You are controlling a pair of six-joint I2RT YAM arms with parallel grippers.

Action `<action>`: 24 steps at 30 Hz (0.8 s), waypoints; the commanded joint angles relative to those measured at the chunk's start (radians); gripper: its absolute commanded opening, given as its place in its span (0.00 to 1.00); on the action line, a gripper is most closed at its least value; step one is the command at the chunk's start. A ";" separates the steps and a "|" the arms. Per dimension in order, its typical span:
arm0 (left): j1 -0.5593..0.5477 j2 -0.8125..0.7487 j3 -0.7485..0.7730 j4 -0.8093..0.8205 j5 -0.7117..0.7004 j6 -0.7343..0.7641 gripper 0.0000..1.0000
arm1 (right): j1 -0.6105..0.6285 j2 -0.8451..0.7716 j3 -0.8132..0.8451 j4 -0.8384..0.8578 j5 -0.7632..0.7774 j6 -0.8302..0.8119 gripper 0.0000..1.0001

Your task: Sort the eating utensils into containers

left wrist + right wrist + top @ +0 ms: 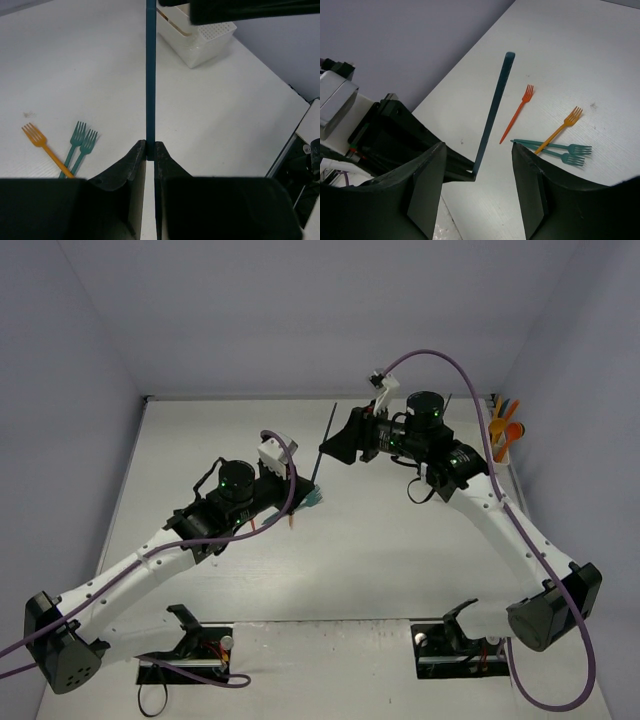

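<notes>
Utensils point(506, 422) stand in the white holder point(499, 453) at the far right edge of the counter point(380, 560).

From the left wrist, the left tool point(150, 150) is fully closed on a teal utensil point(150, 75) and holds it upright. Four forks point(82, 142) lie on the counter.

From the right wrist, the right tool point(477, 147) is about half open and holds nothing; the teal utensil is seen ahead of it.

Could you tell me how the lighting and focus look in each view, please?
Top external: even, diffuse light, only faint shadows, no glare. Left wrist: teal utensil sharp, left gripper nearly black. Right wrist: forks sharp, right gripper dark, little detail.
</notes>
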 commanded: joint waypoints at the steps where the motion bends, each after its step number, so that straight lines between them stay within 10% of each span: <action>1: -0.014 -0.021 0.056 0.090 0.046 0.014 0.00 | 0.027 0.022 0.065 0.081 0.049 -0.014 0.49; 16: -0.019 0.019 0.040 0.074 0.033 -0.002 0.02 | 0.037 0.021 0.054 0.087 0.142 -0.070 0.00; 24: -0.015 0.069 0.044 -0.030 -0.100 -0.035 0.66 | -0.028 0.004 0.024 0.084 0.215 -0.114 0.00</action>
